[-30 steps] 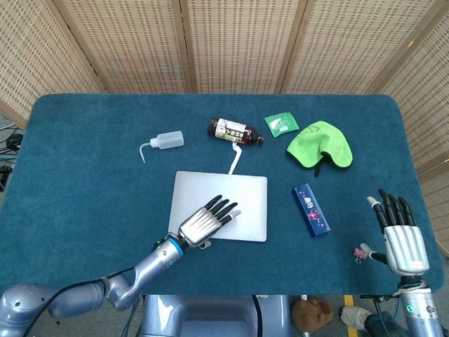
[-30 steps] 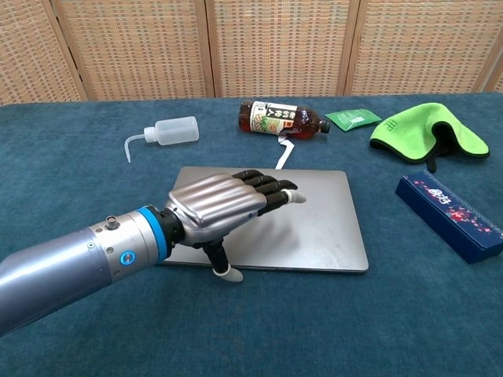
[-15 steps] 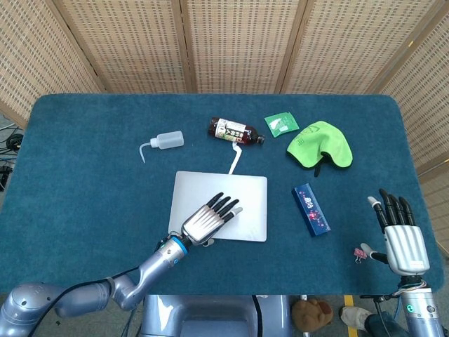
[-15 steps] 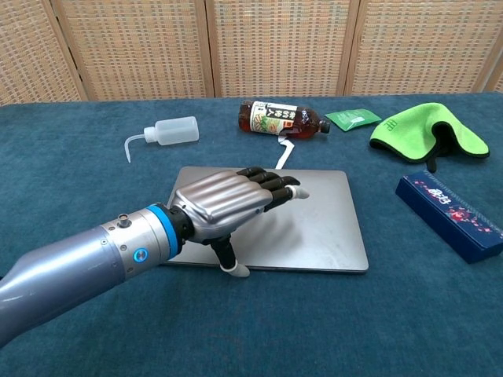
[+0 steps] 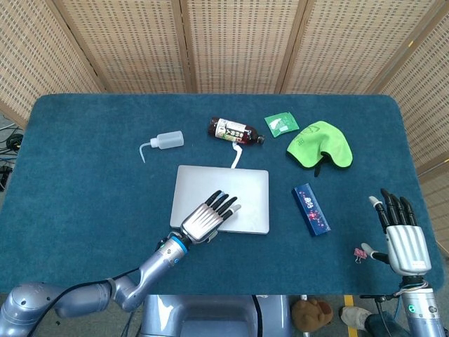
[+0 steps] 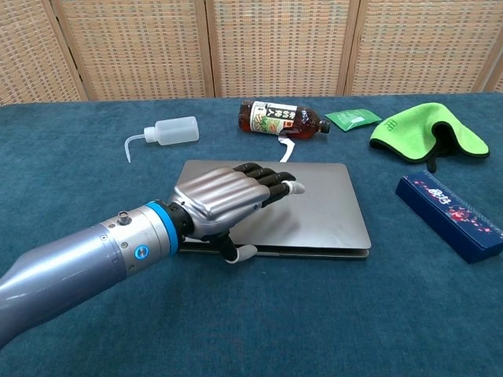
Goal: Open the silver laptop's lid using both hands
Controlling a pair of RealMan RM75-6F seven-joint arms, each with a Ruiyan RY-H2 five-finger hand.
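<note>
since a second ago the silver laptop (image 6: 314,206) lid's front edge is lifted slightly, pinched by the left hand (image 6: 228,203); a thumb slip would drop it, as the open right hand (image 5: 405,239) is kept well right of the laptop.

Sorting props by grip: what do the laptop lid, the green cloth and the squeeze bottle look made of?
The laptop lid looks like matte, brushed silver metal with a soft, even sheen. The green cloth seems to be soft microfibre: fuzzy, folded, with dark edge binding. The squeeze bottle appears to be translucent, whitish flexible plastic with a thin bent spout.
</note>
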